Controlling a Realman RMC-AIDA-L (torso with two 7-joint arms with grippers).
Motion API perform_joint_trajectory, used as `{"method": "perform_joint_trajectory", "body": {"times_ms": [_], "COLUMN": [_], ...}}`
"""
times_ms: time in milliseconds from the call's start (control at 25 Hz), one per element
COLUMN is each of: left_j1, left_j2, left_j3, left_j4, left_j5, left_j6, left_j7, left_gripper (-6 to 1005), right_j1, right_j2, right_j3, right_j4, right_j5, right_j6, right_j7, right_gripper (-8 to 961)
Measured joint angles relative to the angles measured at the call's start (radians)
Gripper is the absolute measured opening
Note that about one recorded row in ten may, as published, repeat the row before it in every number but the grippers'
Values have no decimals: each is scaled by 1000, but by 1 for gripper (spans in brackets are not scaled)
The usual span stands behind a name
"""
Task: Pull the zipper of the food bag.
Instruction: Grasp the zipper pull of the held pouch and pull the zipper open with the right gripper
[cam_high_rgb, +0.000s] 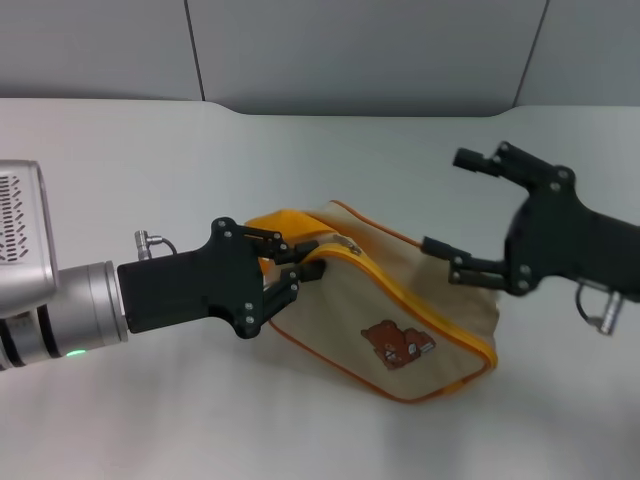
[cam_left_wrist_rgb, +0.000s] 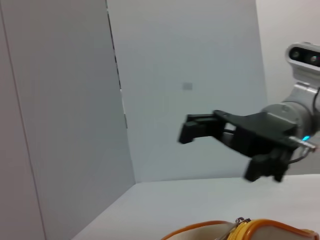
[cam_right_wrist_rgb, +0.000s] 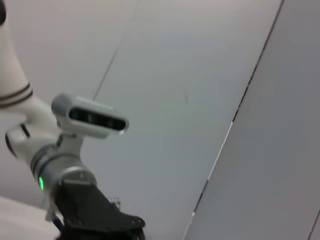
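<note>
The food bag (cam_high_rgb: 340, 320), beige with orange-yellow trim and a brown bear patch (cam_high_rgb: 397, 343), lies on the white table. Its zipper (cam_high_rgb: 420, 300) runs along the top edge, with the small silver pull tab (cam_high_rgb: 349, 240) near the left end. The tab also shows in the left wrist view (cam_left_wrist_rgb: 241, 220). My left gripper (cam_high_rgb: 303, 262) is shut on the bag's left end. My right gripper (cam_high_rgb: 442, 260) is open and empty over the bag's right end. It shows in the air in the left wrist view (cam_left_wrist_rgb: 187, 129).
The white table (cam_high_rgb: 150, 420) spreads around the bag. Grey wall panels (cam_high_rgb: 360, 50) stand behind its far edge. My left arm's silver wrist (cam_high_rgb: 60, 300) reaches in from the left.
</note>
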Motion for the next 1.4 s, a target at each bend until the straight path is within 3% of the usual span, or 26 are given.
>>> {"method": "perform_joint_trajectory", "body": {"times_ms": [440,680,880,1000,1400], "left_j1": [-13,-20,-29,-36,-60], "left_j2": [-3,-2,-1,-1,-3], "left_j3": [1,-1,4,4,-1], "left_j4": [7,8,8,8,20], "left_j5": [-3,-4,-5,-5,-5], "left_j6": [1,1,-1,-1,-1], "left_j7": [-1,-1,-6,-7,-17], "left_gripper": [125,120,121,119,112], "right_j1": [63,66,76,78,80], "right_j2": [5,6,8,8,9], "right_j3": [-68,-89,-95,-120,-142], "right_j4": [31,57,75,84,101], "right_j5": [-5,0,-3,0,1], "right_j6": [95,123,124,125,120], "right_j7": [-193,-308,-350,-376,-402], "right_gripper": [832,744,514,440,397]}}
